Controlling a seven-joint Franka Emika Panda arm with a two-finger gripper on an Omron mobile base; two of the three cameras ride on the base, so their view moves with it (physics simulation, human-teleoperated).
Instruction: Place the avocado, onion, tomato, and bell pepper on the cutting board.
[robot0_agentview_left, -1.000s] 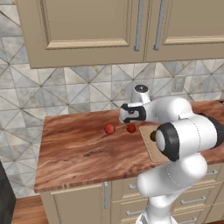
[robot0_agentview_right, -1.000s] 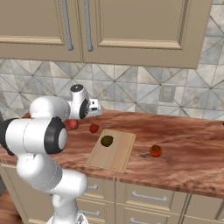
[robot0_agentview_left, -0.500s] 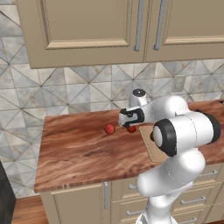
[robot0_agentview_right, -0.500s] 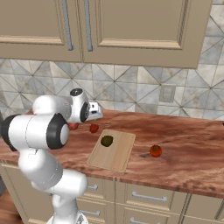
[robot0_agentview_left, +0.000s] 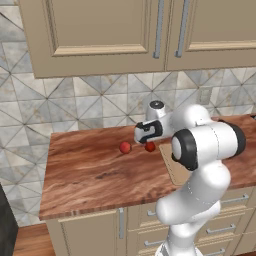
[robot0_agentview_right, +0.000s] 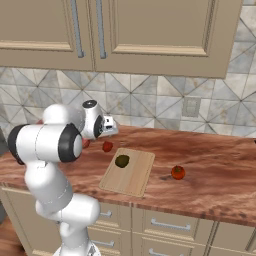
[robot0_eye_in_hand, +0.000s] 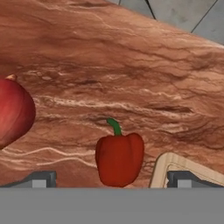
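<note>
The avocado (robot0_agentview_right: 122, 160) lies on the pale cutting board (robot0_agentview_right: 131, 179). A red bell pepper (robot0_eye_in_hand: 119, 159) with a green stem lies on the counter just off the board's corner (robot0_eye_in_hand: 174, 165); it is also the red ball (robot0_agentview_left: 149, 146) nearer the board. The reddish onion (robot0_eye_in_hand: 13, 111) lies farther out (robot0_agentview_left: 125, 147). The tomato (robot0_agentview_right: 177, 172) rests on the counter right of the board. My gripper (robot0_agentview_left: 142, 133) hangs open just above the bell pepper, fingertips (robot0_eye_in_hand: 41, 178) wide apart on either side of it, holding nothing.
The reddish-brown counter (robot0_agentview_left: 90, 175) runs along a tiled wall, with beige cabinets overhead. My own white arm covers part of the cutting board (robot0_agentview_left: 171, 167) in the left base view. The counter's left end (robot0_agentview_left: 46, 170) lies beyond the onion.
My gripper has shifted slightly left and down toward the bell pepper, and the arm's elbow has swung. The vegetables and the board have not moved.
</note>
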